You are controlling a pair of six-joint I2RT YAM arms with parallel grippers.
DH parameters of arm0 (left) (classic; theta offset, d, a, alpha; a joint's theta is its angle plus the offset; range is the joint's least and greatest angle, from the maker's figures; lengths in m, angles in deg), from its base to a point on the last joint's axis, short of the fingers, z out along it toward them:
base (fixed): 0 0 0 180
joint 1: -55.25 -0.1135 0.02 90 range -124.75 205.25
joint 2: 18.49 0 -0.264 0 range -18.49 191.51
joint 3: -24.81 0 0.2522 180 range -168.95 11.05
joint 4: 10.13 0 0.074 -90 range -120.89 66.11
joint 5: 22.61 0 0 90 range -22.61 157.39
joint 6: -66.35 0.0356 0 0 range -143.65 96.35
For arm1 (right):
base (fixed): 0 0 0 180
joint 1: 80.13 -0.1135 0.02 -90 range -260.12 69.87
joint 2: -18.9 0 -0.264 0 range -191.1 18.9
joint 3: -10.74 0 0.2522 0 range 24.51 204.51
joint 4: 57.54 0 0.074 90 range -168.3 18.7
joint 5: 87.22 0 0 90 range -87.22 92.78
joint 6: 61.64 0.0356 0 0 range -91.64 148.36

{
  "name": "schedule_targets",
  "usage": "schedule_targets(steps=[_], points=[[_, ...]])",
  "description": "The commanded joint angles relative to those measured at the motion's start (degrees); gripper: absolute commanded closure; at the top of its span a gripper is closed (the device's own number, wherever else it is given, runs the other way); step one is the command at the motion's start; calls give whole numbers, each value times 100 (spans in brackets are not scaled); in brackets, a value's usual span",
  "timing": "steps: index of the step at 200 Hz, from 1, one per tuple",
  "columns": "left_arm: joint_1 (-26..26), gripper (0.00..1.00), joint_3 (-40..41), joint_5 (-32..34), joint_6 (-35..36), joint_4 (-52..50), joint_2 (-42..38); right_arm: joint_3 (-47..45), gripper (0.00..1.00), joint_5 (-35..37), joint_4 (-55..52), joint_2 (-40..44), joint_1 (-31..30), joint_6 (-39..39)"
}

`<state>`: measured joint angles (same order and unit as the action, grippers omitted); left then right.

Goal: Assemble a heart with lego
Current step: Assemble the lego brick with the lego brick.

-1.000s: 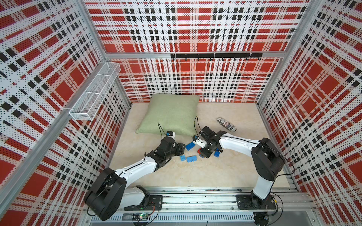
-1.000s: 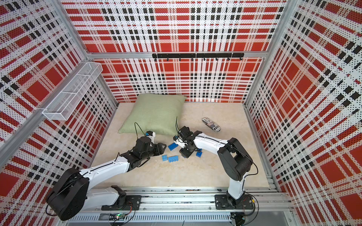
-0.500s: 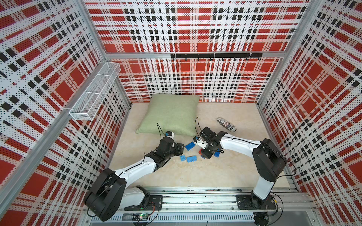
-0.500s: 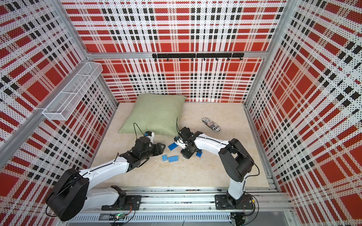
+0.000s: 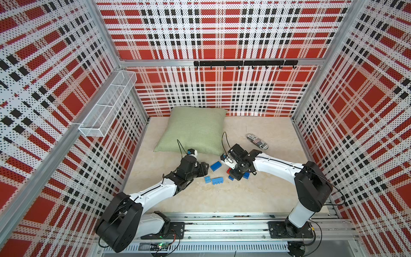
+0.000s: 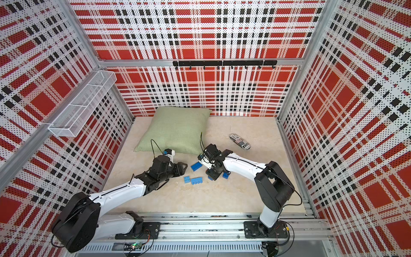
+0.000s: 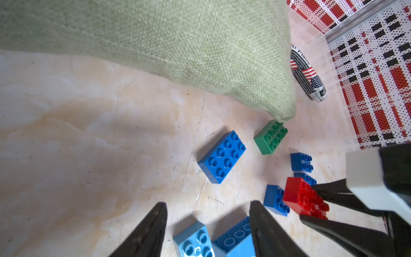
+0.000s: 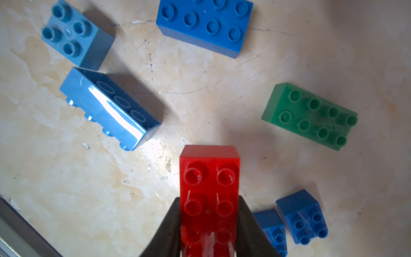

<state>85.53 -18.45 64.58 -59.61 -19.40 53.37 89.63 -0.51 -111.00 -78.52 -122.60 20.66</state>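
Note:
My right gripper (image 8: pixel 209 200) is shut on a red lego brick (image 8: pixel 209 173), held just above the table (image 5: pixel 222 200). In both top views it sits right of centre (image 5: pixel 234 175) (image 6: pixel 212 175). My left gripper (image 7: pixel 208 203) stands open over a light blue square brick (image 7: pixel 193 240) and a light blue long brick (image 7: pixel 235 238) lying on its side. A dark blue long brick (image 5: pixel 215 165), a green brick (image 7: pixel 270 136) and small dark blue bricks (image 8: pixel 302 218) lie loose and apart. No heart is in view.
A green pillow (image 5: pixel 193 129) lies behind the bricks, its corner almost touching the green one. A rolled printed packet (image 5: pixel 257 141) rests at the back right. A wire basket (image 5: pixel 106 104) hangs on the left wall, a hook rail (image 5: pixel 244 63) on the back wall.

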Motion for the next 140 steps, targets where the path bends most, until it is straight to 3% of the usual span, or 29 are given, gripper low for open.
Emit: schedule_targets(steps=[1, 140], points=[[-56, 36, 65, -58, 63, 43, -118, -177, 71, -58, -33, 148, -38, -173], [-182, 36, 171, -152, 107, 91, -196, -78, 72, -7, 232, -213, -72, -302]])
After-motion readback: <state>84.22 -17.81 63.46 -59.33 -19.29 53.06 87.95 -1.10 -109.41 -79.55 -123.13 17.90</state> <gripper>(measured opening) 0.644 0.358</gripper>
